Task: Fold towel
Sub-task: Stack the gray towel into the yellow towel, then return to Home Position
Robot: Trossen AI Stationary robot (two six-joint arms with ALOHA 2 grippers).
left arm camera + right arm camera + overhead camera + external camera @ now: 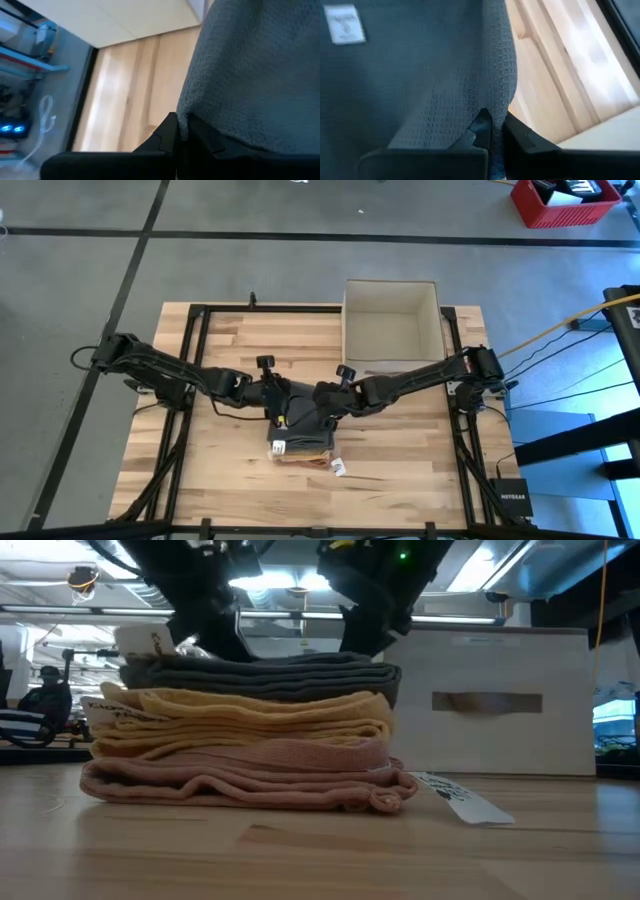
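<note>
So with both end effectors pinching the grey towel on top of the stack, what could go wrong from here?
1. The left end effector and right end effector are shut on the grey towel; pulling away could drag it off the yellow towel.
2. The pink towel below bulges unevenly, so the stack might shift.

grey towel (pixel 303 442): lying mostly hidden beneath both grippers in the high view
yellow towel (pixel 250 720): showing only folded edges, the rest lying covered
pink towel (pixel 240 775): showing only its edges at the bottom of the stack
white label (pixel 344 24): print blurring, unreadable
arms: running off the low view's top edge
</note>
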